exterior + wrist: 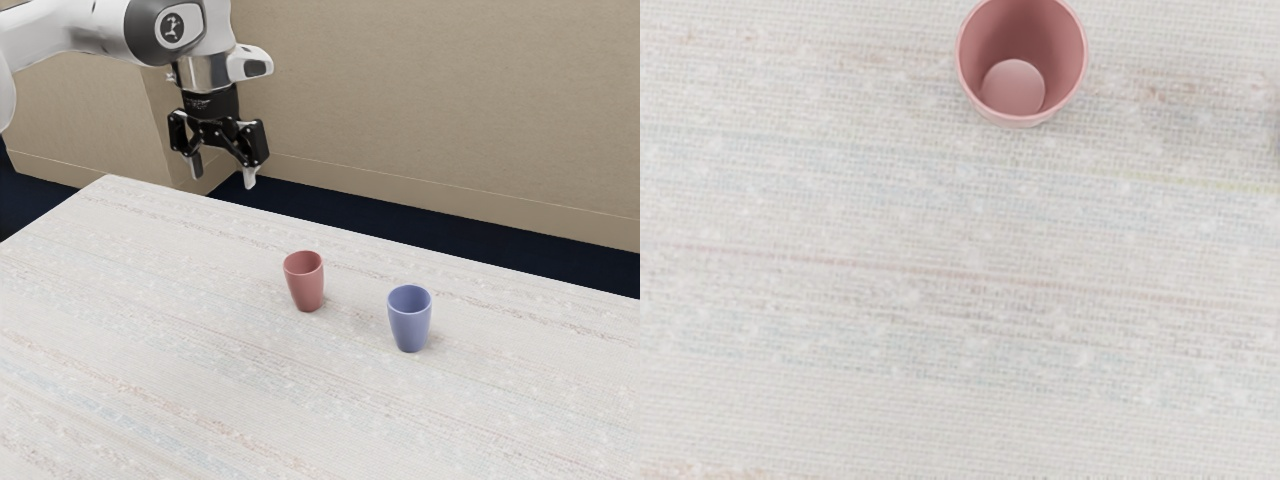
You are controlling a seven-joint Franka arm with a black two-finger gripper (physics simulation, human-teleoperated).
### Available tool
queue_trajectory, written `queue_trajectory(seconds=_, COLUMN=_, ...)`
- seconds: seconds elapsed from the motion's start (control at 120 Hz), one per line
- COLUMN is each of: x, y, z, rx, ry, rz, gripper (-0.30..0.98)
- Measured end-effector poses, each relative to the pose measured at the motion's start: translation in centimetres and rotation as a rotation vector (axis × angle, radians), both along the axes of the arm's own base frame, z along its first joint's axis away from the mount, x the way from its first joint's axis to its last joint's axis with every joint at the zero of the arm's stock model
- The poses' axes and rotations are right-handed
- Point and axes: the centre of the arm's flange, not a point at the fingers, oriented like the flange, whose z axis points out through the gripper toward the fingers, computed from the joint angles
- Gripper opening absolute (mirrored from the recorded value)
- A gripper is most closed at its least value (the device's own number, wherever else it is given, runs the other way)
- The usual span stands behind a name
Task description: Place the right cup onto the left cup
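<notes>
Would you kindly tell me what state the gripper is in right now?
Gripper: open, its two fingers standing well apart, with nothing held between them.

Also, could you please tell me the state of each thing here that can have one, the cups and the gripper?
Red cup: upright, empty, not stacked.
Blue cup: upright, not stacked; cannot tell if its bottom is empty.
Gripper: open, holding nothing, raised above the cups.
</notes>
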Motion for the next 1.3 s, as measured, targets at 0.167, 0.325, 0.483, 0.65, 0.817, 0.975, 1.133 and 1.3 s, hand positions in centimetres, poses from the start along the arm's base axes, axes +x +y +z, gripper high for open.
queue_trajectory(seconds=0.167, x=0.9, y=-1.4, z=-0.9, rx=-0.006, ry=0.013, rz=-0.028, gripper=0.69)
queue_trajectory(seconds=0.325, x=4.5, y=-8.4, z=-5.3, rx=-0.002, ry=0.05, rz=-0.124, gripper=0.69)
queue_trajectory(seconds=0.483, x=5.1, y=-14.3, z=-8.4, rx=0.005, ry=0.076, rz=-0.184, gripper=0.69)
queue_trajectory(seconds=0.65, x=5.7, y=-17.0, z=-11.2, rx=0.012, ry=0.097, rz=-0.191, gripper=0.69)
queue_trajectory(seconds=0.817, x=10.1, y=-16.6, z=-13.3, rx=0.006, ry=0.05, rz=-0.145, gripper=0.69)
queue_trajectory(seconds=0.975, x=10.8, y=-18.3, z=-14.5, rx=-0.018, ry=0.043, rz=-0.153, gripper=0.69)
queue_trajectory(seconds=1.133, x=10.3, y=-20.3, z=-17.9, rx=-0.028, ry=0.071, rz=-0.171, gripper=0.69)
queue_trajectory(seconds=1.3, x=10.9, y=-20.1, z=-21.4, rx=-0.023, ry=0.083, rz=-0.156, gripper=0.69)
